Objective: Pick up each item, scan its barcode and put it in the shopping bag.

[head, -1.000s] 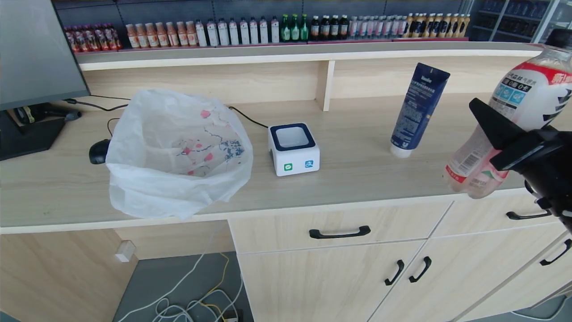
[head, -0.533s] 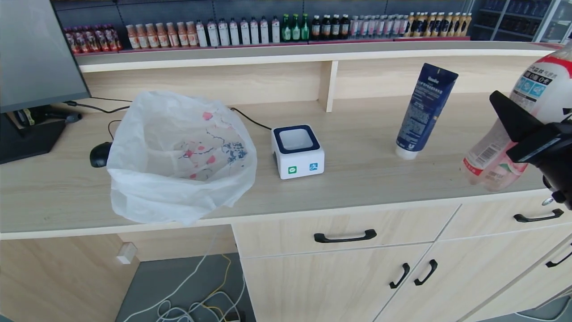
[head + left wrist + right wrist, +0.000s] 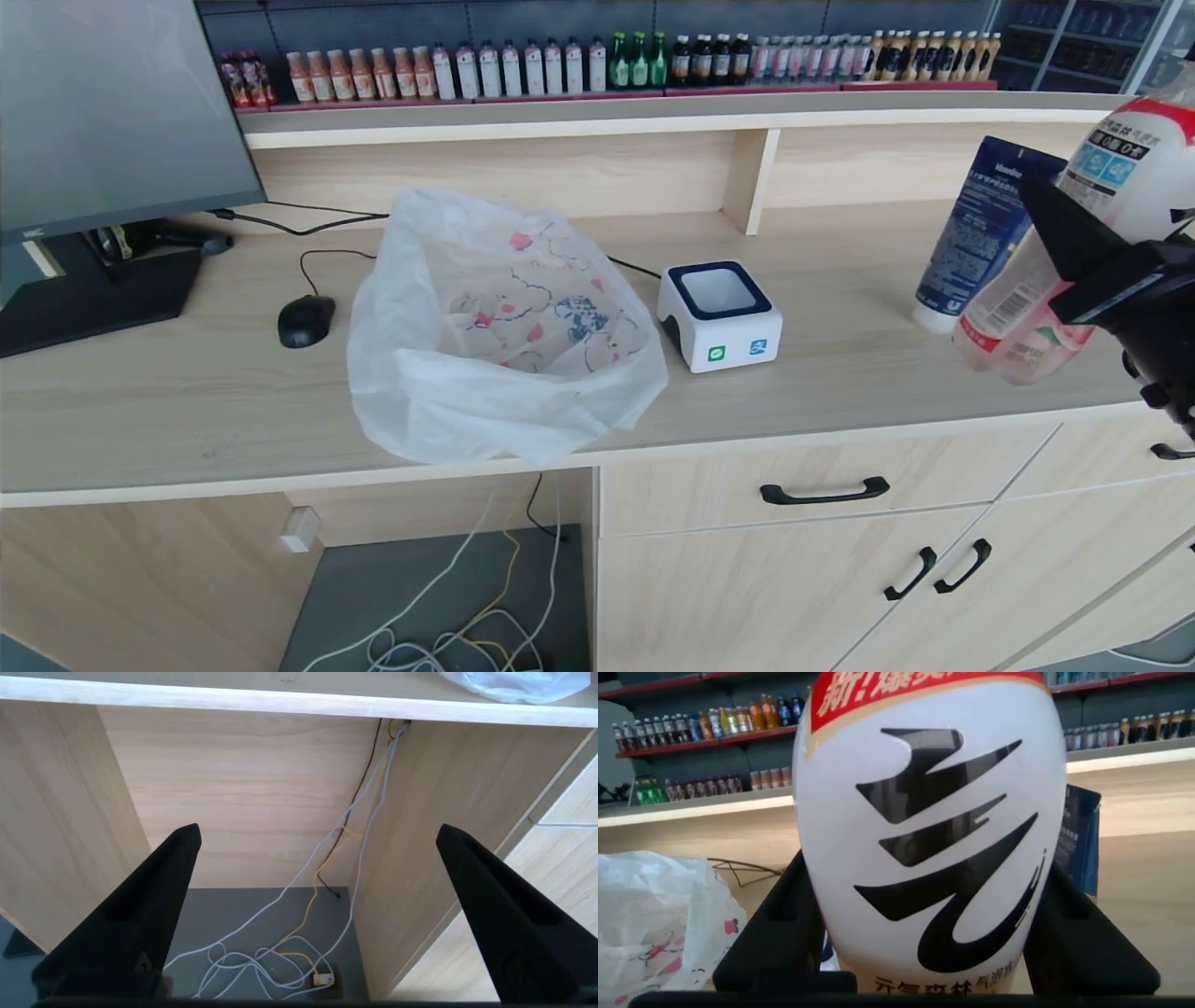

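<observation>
Right gripper [image 3: 1075, 254] clamps the bottle [image 3: 1125, 173] at right over the near edge of the counter [image 3: 187, 411], not yet at the scanner [image 3: 719, 317]; tube [image 3: 980, 224] stands just behind, bag [image 3: 504, 392] at left looks empty, so approx. all remains.

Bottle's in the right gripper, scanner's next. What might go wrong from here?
1. The blue tube stands upright just behind the drink bottle, which sits tilted in the right gripper; swinging toward the scanner might topple the tube.
2. The shopping bag slumps at the counter's front edge; a dropped bottle might drag it off.
</observation>
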Controlling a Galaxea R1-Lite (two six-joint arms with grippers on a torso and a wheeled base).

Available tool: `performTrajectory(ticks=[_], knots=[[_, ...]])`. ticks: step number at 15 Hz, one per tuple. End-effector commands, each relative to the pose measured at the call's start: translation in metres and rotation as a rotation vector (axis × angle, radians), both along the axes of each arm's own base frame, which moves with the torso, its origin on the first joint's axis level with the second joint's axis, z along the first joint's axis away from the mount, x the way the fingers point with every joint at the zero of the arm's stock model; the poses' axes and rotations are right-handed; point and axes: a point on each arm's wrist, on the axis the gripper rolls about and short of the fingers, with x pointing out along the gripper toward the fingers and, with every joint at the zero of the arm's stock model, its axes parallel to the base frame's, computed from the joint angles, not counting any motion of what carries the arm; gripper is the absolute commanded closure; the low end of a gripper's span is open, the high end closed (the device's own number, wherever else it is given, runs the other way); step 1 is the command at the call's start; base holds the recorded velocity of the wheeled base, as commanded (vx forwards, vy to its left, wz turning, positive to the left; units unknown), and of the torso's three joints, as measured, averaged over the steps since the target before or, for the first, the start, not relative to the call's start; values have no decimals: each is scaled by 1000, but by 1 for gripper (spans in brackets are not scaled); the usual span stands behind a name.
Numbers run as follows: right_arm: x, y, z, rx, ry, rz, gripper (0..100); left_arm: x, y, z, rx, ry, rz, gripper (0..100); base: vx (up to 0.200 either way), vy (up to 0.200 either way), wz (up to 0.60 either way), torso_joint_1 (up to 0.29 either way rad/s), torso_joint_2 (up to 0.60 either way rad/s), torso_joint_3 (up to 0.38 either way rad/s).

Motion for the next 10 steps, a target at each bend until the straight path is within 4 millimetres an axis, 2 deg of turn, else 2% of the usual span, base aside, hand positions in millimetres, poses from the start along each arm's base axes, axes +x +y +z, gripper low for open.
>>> performTrajectory(ticks=[1, 7, 10], knots=[[9, 2, -6, -19, 18, -12, 100, 0, 0, 0, 1, 0, -2, 0, 0, 0, 0, 0, 0, 0], [16, 5, -15, -45, 52, -12, 100, 0, 0, 0, 1, 0, 0, 0, 0, 0, 0, 0, 0, 0], [33, 12, -12, -163, 10, 36, 100, 0, 0, 0, 1, 0, -2, 0, 0, 0, 0, 0, 0, 0]])
